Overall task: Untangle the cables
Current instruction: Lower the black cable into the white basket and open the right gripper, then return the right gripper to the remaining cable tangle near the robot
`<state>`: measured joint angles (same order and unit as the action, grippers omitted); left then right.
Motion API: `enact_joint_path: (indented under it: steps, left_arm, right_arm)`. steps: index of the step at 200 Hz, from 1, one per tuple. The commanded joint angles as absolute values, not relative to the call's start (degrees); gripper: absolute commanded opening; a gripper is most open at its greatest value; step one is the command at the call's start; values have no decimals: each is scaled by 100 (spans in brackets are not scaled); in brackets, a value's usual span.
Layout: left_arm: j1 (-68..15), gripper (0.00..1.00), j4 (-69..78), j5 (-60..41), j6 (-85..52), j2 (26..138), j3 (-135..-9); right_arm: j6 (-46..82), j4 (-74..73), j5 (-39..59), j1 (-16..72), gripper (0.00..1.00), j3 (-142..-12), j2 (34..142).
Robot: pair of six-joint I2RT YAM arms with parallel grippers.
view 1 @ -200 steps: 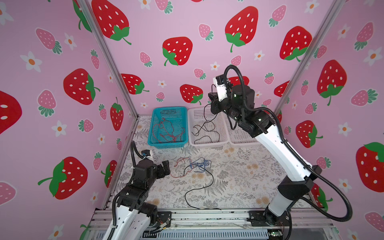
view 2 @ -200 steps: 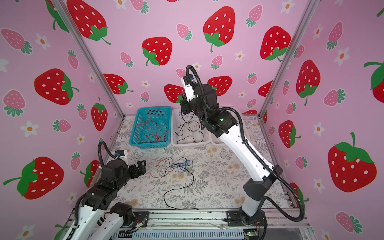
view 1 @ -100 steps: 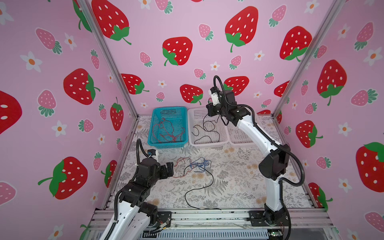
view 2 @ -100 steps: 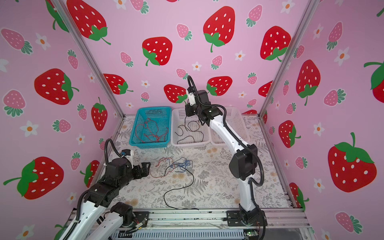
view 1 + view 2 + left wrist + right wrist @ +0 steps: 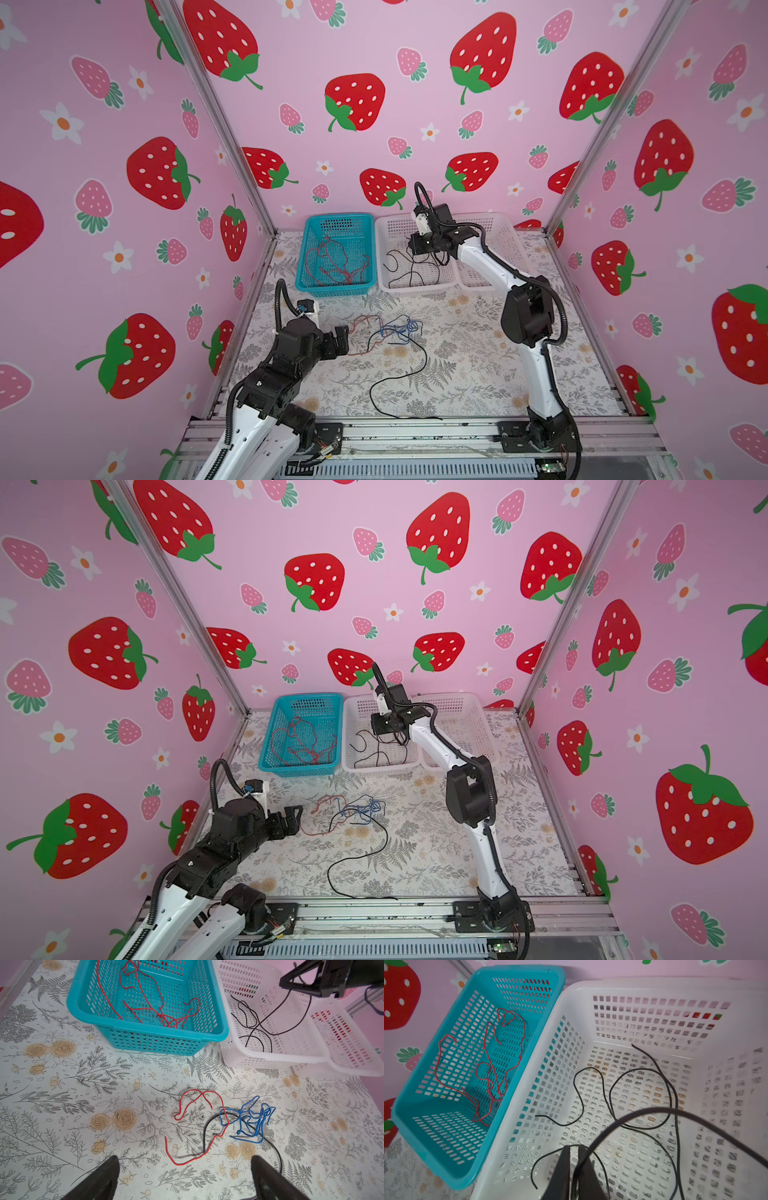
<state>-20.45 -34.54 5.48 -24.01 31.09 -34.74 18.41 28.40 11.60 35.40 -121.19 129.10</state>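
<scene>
While left gripper [image 5: 185, 1160] gapes near tangled cables [image 5: 257, 1124], right gripper [image 5: 575, 1154] hangs over white basket [image 5: 654, 985], grip unclear

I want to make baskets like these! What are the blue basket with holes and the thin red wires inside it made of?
The turquoise perforated basket looks like moulded plastic: smooth, slightly glossy, even rows of slots, rounded rim. The thin red wires inside it look plastic-coated, probably over metal, since they hold kinks; no core shows.
</scene>
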Motion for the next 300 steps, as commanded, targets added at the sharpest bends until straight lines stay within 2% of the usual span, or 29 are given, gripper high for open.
enact_joint_path:
  steps: [1, 34, 90, 109, 113, 126, 176, 208, 239, 256, 300]
  left_arm:
    - [-2061, 100, -3531, 634, -2383, 3062, -3641]
    - [-2060, 100, -3532, 633, -2377, 3067, -3647]
    - [-2062, 100, -3520, 609, -2382, 3067, -3645]
    - [-2058, 100, -3521, 606, -2379, 3067, -3647]
    - [-2057, 100, -3524, 606, -2376, 3067, -3643]
    - [-2060, 100, -3524, 603, -2375, 3070, -3647]
    - [-2065, 100, -3532, 598, -2374, 3075, -3649]
    - [-2061, 100, -3527, 593, -2387, 3075, -3656]
    - [-2064, 100, -3529, 571, -2382, 3065, -3654]
    - [-2070, 100, -3532, 563, -2382, 3059, -3656]
    - [-2083, 100, -3532, 556, -2387, 3041, -3647]
  right_arm:
    - [1812, 3134, 1123, 3694, 20, -12103, 12888]
    - [1672, 3366, 848, 3850, 37, -12104, 12649]
    - [1494, 3600, 493, 4207, 51, -11749, 11944]
    - [1459, 3578, 376, 4376, 51, -11501, 11574]
    - [1455, 3576, 326, 4412, 55, -11446, 11496]
    - [1440, 3551, 159, 4533, 58, -11288, 11257]
    - [1467, 3420, -9, 4883, 59, -10594, 10332]
    - [1543, 2788, 131, 5218, 61, -9344, 9393]
    - [1845, 1848, 830, 5550, 61, -7744, 8695]
    - [1950, 1434, 854, 5732, 61, -7000, 8545]
    - [2153, 1008, 22, 5793, 56, -5801, 8794]
